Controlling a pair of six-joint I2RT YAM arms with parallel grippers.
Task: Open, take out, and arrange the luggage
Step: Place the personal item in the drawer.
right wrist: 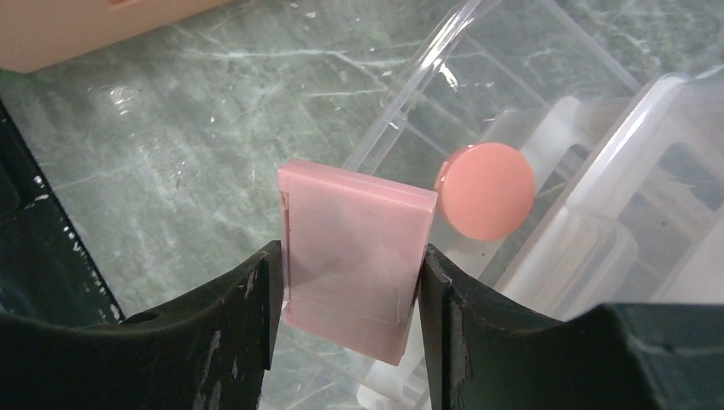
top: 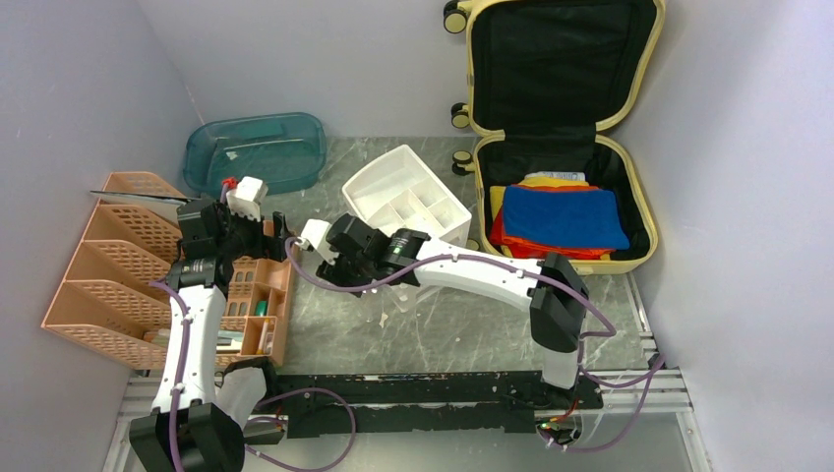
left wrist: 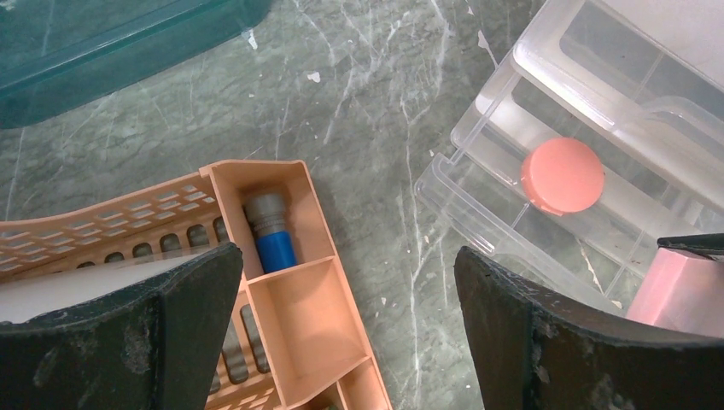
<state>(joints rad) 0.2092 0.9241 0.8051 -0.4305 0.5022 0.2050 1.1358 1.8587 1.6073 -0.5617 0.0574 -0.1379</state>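
The luggage lies open at the far right of the table, its lid propped against the back wall. Folded clothes are seen in the lower half, so unpacking is judged to be unfinished.

The arranging step is judged to be in hand. A flat pink box is clamped by its two side edges in the right gripper, which is held well left of the luggage. The box is held above the clear drawer unit, where a drawer seems pulled out. A round coral disc is seen in that drawer, just beside the box's upper corner. Whether box and disc are touching cannot be told.

The left gripper is spread wide and nothing is held. It is poised over the orange organiser, in one compartment of which a blue-and-grey pen is lodged.

Next, the box probably has to be lowered into the drawer beside the disc, kept off the clear rim, and only then released. After that, a return to the luggage is called for.
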